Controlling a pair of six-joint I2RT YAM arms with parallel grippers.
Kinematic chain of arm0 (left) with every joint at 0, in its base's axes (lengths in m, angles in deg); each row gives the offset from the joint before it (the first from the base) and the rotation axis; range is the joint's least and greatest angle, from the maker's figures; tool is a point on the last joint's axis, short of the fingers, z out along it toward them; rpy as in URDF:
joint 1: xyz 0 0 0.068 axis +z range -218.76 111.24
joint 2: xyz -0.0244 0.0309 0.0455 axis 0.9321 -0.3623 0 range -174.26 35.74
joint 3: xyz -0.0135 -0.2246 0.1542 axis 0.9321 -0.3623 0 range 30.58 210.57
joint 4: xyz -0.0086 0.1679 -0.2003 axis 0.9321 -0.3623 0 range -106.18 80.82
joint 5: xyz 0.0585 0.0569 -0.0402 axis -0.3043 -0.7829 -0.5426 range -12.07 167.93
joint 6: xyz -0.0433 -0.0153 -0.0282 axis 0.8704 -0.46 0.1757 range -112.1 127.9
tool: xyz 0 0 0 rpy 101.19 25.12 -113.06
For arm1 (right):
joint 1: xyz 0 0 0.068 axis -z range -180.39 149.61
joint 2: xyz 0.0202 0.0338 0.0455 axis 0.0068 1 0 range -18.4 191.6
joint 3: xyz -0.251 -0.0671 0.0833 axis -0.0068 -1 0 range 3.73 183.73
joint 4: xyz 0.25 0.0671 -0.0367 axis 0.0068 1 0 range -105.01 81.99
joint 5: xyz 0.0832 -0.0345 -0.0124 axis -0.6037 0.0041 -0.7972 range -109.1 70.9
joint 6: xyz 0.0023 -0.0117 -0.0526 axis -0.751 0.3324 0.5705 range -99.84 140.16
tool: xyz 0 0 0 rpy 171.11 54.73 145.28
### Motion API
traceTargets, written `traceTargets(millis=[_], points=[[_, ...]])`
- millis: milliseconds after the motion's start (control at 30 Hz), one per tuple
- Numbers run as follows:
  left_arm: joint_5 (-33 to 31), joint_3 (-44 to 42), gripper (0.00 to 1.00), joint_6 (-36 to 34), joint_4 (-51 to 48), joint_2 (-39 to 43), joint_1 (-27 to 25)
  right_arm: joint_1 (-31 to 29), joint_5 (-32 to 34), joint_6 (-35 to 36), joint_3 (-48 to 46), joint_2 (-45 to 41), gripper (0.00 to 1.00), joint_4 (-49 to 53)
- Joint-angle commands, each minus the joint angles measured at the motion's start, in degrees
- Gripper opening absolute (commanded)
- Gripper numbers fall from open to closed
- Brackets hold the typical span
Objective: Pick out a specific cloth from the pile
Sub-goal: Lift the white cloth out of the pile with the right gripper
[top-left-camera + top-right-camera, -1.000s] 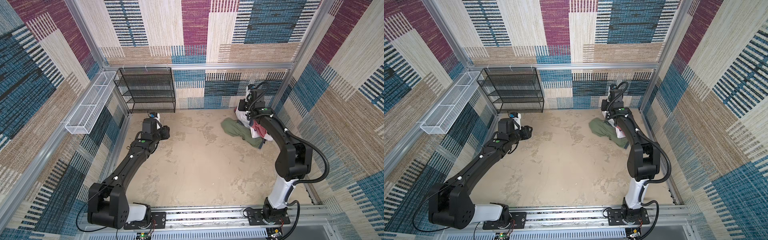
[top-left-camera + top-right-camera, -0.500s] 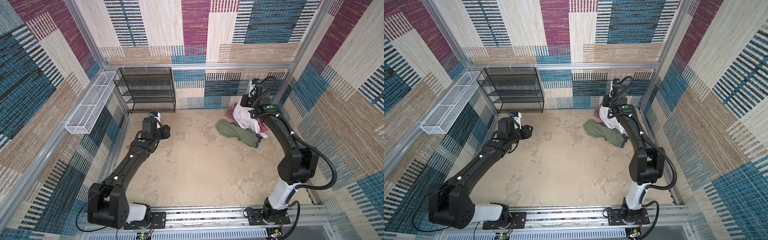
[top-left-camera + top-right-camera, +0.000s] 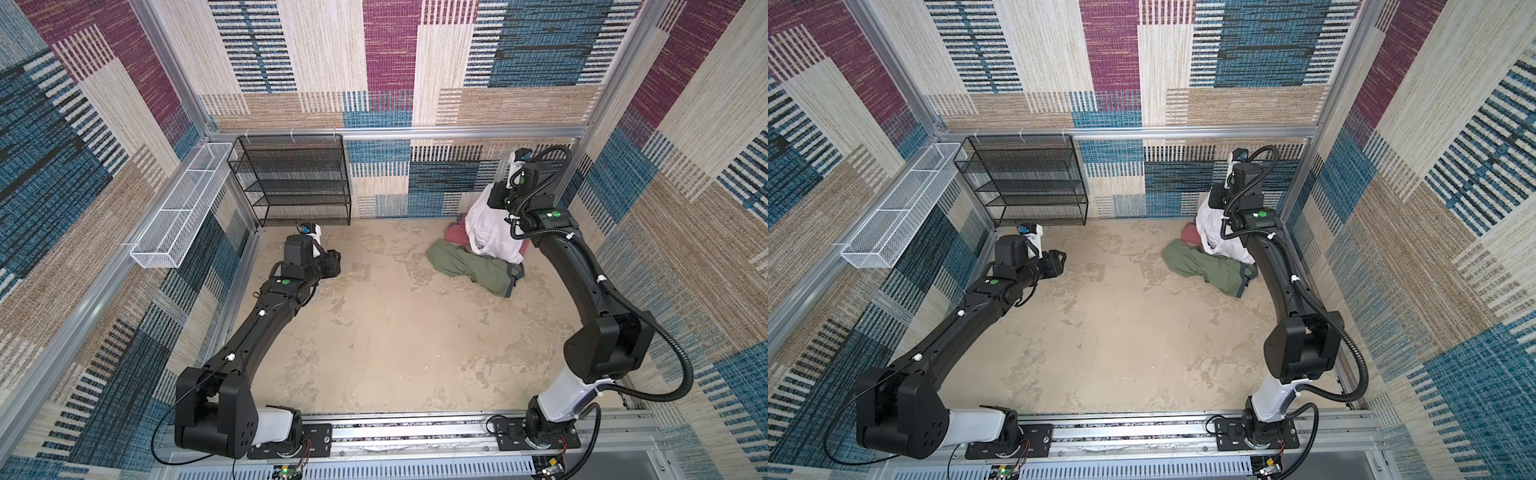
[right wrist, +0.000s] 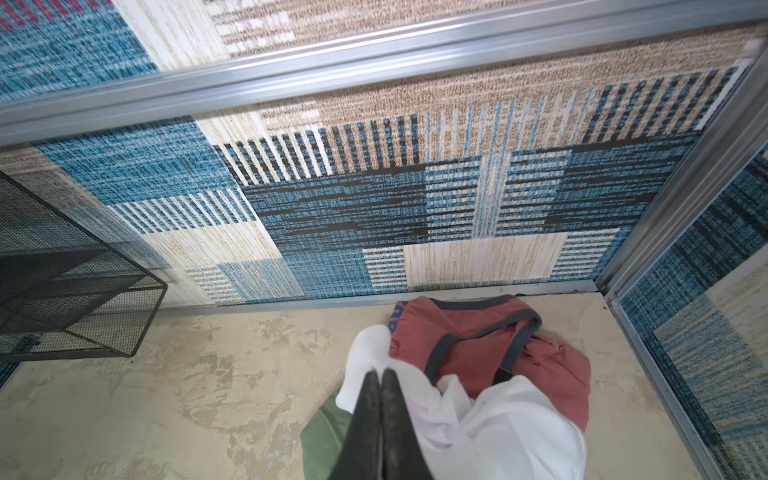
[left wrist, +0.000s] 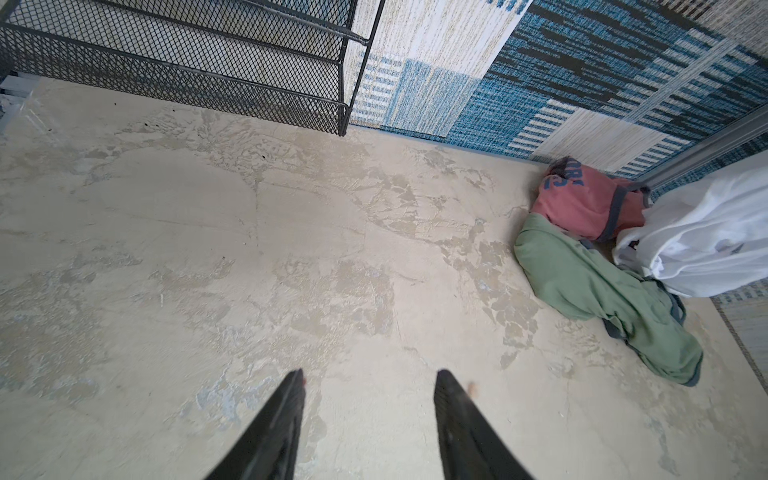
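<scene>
**Lifting the white cloth clear of the pile**

The right claw (image 4: 380, 376), clenched on the plain white soft cloth (image 3: 490, 226), holds it raised above the pile (image 3: 473, 259). Its hem seems to touch the olive-green garment (image 3: 469, 266), so lift straight up, slowly. The left claw (image 5: 368, 380) is released, empty. Count: three garments, one of them salmon-red with blue trim (image 4: 482, 332); two claws.

Bright even light, soft shadows, wide-angle edge distortion.
</scene>
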Motion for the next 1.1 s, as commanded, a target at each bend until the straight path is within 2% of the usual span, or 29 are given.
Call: traceTargets(millis=[0,267,533,833,1067], points=[[0.59,0.44,0.53,0.41,-0.35,0.28,-0.11,-0.03,-0.51,-0.43,0.68,-1.70,0.00,-1.30],[-0.22,1.19,0.52,0.59,-1.86,1.22,-0.81,-0.11,-5.73,-0.42,2.93,-4.41,0.00,-0.10],[-4.06,5.37,0.51,0.83,-9.93,2.36,-1.69,-3.68,-11.08,0.90,11.14,-3.83,0.00,3.55],[-6.71,13.42,0.50,1.27,-24.89,6.38,-1.82,-12.41,-13.90,2.58,21.01,-0.03,0.00,6.58],[-9.51,16.06,0.50,2.17,-32.31,12.08,-1.87,-19.70,-17.51,2.25,26.64,4.32,0.00,7.00]])
